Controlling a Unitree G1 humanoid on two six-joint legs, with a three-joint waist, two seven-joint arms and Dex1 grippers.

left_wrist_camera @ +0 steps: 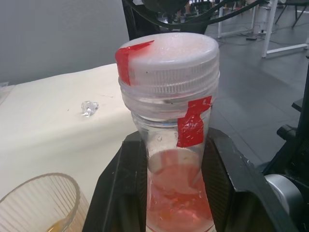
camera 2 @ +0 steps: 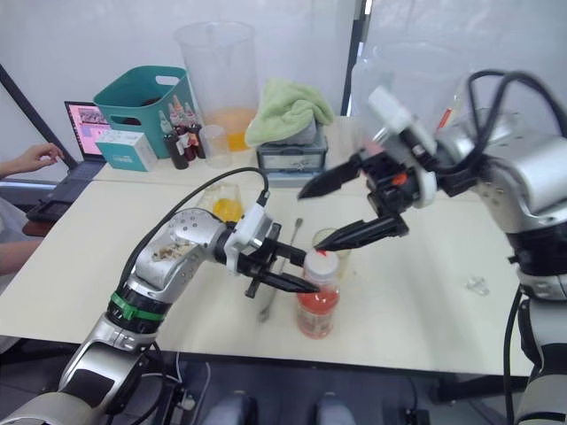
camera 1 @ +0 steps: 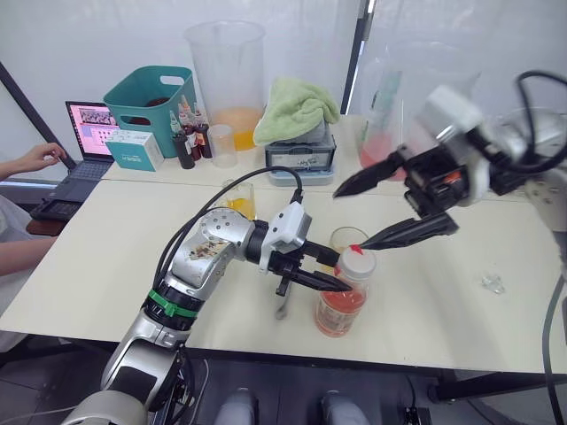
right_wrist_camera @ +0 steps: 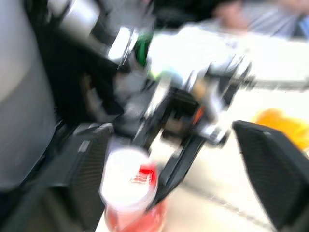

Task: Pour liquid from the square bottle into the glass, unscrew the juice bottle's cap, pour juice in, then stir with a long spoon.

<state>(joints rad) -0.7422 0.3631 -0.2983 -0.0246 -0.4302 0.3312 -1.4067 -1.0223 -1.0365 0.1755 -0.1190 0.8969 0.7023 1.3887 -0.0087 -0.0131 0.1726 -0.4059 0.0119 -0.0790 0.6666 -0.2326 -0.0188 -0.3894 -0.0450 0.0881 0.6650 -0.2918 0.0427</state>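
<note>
While left gripper (camera 1: 326, 271) clamps juice bottle (camera 1: 341, 305) at neck near table (camera 1: 461, 301) front edge, we see right gripper (camera 1: 390, 212) spread wide above cap (left_wrist_camera: 169, 53). Thin plastic likely yields, slippery; we recommend grasping cap's ribbed rim.

A robot test lab is showing here: a plain table (camera 1: 106, 266) is standing against white screens, a person's hand (camera 1: 40, 157) is working a laptop (camera 1: 84, 146) at far left, and bare floor is stretching behind.
</note>
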